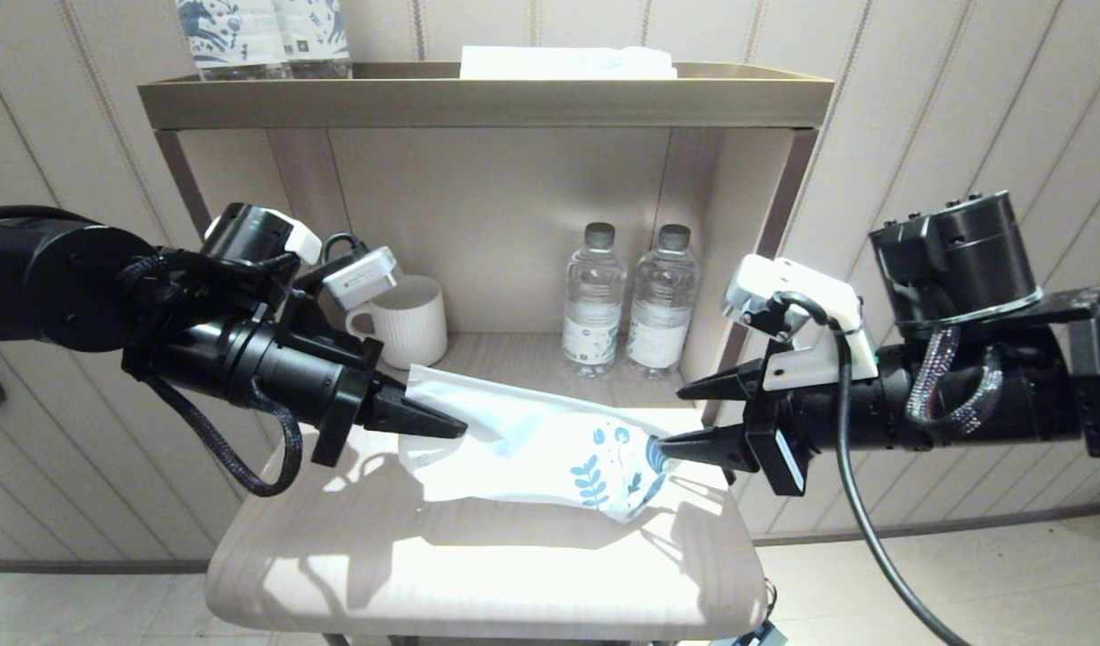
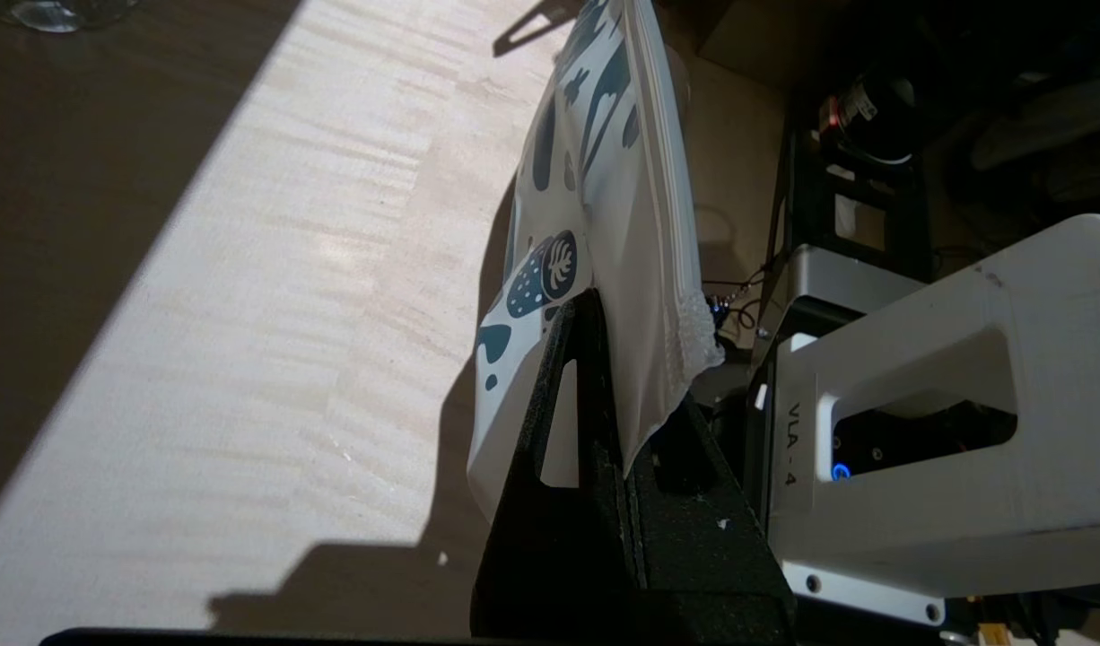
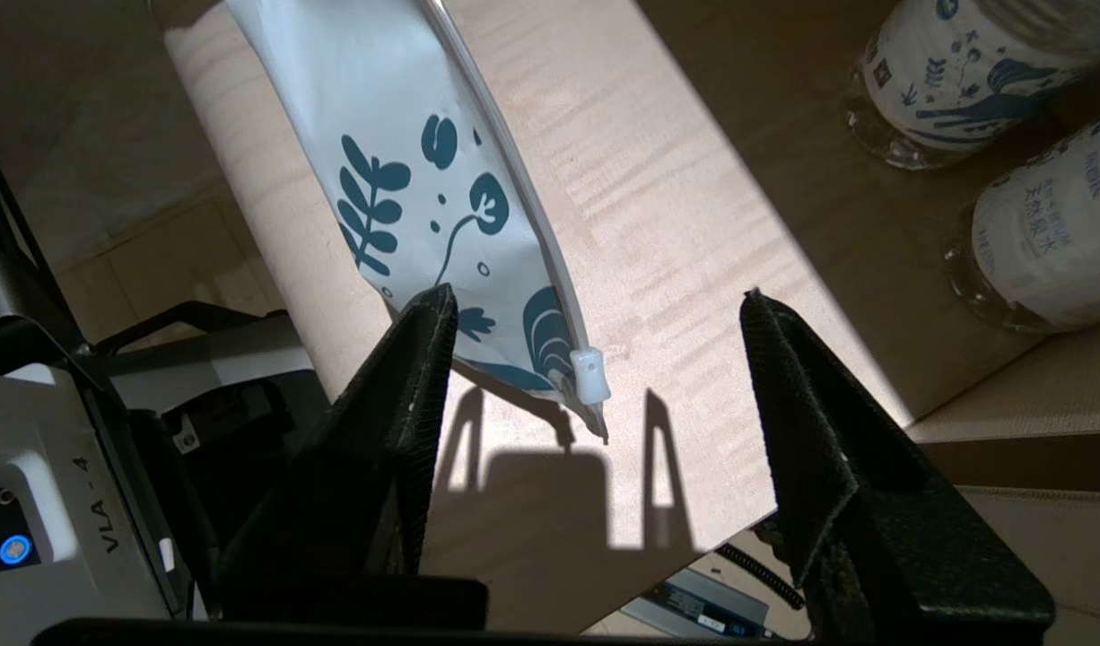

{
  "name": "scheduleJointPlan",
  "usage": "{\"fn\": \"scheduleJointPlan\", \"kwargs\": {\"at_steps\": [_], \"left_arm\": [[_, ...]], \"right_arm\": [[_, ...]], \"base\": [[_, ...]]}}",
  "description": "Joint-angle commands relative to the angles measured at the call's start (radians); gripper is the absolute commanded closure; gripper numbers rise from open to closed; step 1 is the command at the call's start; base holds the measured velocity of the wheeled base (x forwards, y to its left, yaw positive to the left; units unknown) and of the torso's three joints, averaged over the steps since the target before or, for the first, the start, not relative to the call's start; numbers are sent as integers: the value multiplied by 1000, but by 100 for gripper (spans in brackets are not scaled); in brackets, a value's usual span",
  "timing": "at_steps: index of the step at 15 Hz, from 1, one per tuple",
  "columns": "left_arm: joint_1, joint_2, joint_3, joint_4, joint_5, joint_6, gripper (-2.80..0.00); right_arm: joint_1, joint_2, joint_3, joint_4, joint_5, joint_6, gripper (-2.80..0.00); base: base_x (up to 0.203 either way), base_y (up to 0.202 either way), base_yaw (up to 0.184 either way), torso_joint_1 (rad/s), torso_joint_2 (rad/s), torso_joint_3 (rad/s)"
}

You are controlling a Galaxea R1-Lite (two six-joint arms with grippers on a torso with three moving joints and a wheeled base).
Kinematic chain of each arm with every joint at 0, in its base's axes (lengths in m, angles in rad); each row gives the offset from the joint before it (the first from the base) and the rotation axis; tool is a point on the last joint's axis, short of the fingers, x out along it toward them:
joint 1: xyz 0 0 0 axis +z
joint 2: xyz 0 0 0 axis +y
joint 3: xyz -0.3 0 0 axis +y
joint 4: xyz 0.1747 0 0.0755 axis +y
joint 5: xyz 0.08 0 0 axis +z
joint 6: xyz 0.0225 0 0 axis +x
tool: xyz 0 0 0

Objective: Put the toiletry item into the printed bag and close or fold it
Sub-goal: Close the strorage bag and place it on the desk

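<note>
Left tool (image 1: 451, 427), clamped tight on the plain white end of the printed bag (image 1: 532, 444), reaching in from the left, just in front of a ribbed white mug (image 1: 409, 319). From the left wrist camera, black fingers (image 2: 595, 404) pinched on the bag's (image 2: 604, 206) edge, the sheet hanging on edge above the pale wooden worktop (image 2: 272, 314).

Bag stretched between the two arms, lifted at the left end, sloping down to the right, teal leaf and flower print toward the right end. Toothbrush not to be seen in any view; cannot tell whether inside the bag.

Behind, in the alcove, two clear water bottles (image 1: 628, 309) side by side.

Right tool (image 1: 680, 417), jaws spread wide, gripping nothing: lower finger at the printed corner, upper finger well above it. From the right wrist camera, the bag's (image 3: 406, 179) printed corner with its small white zip slider (image 3: 590, 375) lying between the parted fingers (image 3: 406, 395), nearer this one, clear of the other.
</note>
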Motion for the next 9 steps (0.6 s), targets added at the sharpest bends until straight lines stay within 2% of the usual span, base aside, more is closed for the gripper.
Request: {"fn": "scheduleJointPlan", "kwargs": {"at_steps": [1,5,6,9], "left_arm": [[-1,2,0,2,-5,3,0],[3,29,-33,2,-2,-16,0],[7,39,-42,-1,-4,-39,0],[32,73,-46,-80,-5,-90,0]], "right_arm": [[-1,0,-19,1,3,-1,-280],[-5,-37,-48,8,-1,7,-280],[-11,-54,-39,2,-3,5,0],[-13,-67,-38,10,-1,7,0]], "base": [[0,0,0,0,0,0],[0,0,0,0,0,0],[0,0,0,0,0,0],[0,0,0,0,0,0]]}}
